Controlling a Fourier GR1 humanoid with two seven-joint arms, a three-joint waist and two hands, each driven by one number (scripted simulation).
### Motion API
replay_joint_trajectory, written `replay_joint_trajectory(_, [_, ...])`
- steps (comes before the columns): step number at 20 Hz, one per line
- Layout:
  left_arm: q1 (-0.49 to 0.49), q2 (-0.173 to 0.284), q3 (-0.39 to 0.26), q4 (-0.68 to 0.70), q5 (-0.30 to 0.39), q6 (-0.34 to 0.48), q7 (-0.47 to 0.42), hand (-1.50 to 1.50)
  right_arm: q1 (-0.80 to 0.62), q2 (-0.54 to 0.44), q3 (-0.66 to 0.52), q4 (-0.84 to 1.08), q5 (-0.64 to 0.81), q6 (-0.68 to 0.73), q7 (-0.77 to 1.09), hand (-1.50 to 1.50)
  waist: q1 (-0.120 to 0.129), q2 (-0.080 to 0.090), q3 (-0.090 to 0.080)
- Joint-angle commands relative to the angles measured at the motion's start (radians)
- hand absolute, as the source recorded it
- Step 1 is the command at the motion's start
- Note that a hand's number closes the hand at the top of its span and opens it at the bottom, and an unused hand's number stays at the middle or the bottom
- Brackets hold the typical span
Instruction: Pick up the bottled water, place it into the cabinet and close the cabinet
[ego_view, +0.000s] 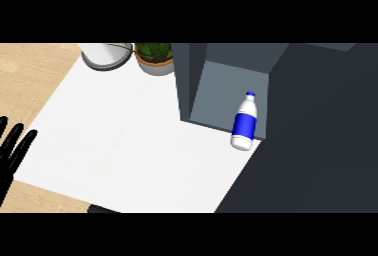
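The bottled water (244, 122) stood partly inside the open cabinet (221, 75), its base out past the front edge, beside the dark door (317, 125). A potted plant (155, 57) and a white vessel (103, 55) sat behind on the worktop (133, 140). The left hand (11, 150) rested at the left edge, fingers straight, holding nothing.

Black left hand (10, 150), slim fingers

Kitchen setting: white counter top (140, 145) bordered by light wood surface (29, 75) at 9 o'clock, dark grey cabinet (221, 75) at 1 o'clock, potted plant (155, 57) and a white round vessel (107, 54) at 11–12 o'clock.
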Motion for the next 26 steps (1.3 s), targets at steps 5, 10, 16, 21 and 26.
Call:
replay_joint_trajectory(5, [-0.02,-0.002,0.011,0.004,0.008,-0.016,-0.006,-1.5,-0.01,0.068,0.117,0.046,-0.102,-0.012,0.06,1.5,0.039,0.037,0.006])
replay_joint_trajectory(10, [-0.03,0.017,0.026,0.006,0.015,-0.032,0.0,-1.5,-0.017,0.095,0.058,0.066,-0.11,-0.049,0.072,1.5,0.046,0.041,0.009])
replay_joint_trajectory(16, [-0.03,0.01,0.016,0.008,0.013,-0.036,0.003,-1.5,-0.106,0.11,-0.027,0.077,-0.045,-0.073,0.125,1.5,0.046,0.029,0.007])
replay_joint_trajectory(21, [-0.04,0.009,0.016,0.021,0.017,-0.041,0.008,-1.5,-0.21,0.121,-0.065,0.139,-0.035,-0.081,0.207,1.5,0.042,0.03,0.009])
replay_joint_trajectory(26, [-0.039,0.01,0.018,0.033,0.02,-0.045,0.011,-1.5,-0.328,0.187,-0.095,0.237,-0.051,-0.123,0.293,1.5,0.044,0.024,0.012])
